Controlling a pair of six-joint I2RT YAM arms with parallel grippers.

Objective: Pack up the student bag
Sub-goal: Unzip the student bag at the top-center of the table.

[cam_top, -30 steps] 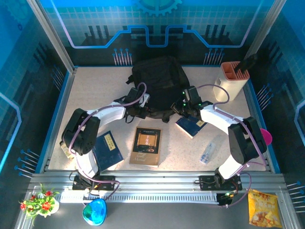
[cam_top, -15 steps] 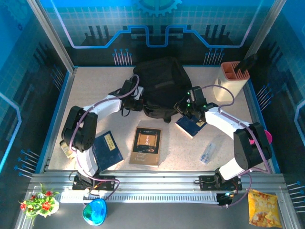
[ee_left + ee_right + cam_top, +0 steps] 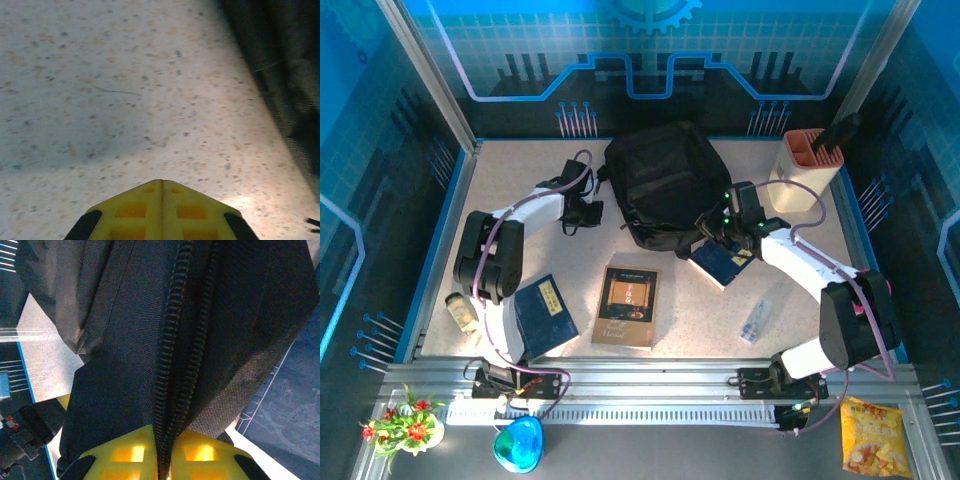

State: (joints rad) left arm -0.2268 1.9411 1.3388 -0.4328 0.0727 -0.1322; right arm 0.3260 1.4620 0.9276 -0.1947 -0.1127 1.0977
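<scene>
Left pincer has left the student bag, closed and empty; right pincer still pinches its zipper, so no packing yet

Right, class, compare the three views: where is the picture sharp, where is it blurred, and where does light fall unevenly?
Top external: sharp, table evenly lit, surround dim and blue. Left wrist: speckled surface soft, student bag a dark blur at right, bright patch beside the left gripper. Right wrist: zipper crisp, right gripper blurred and glowing yellow.
</scene>
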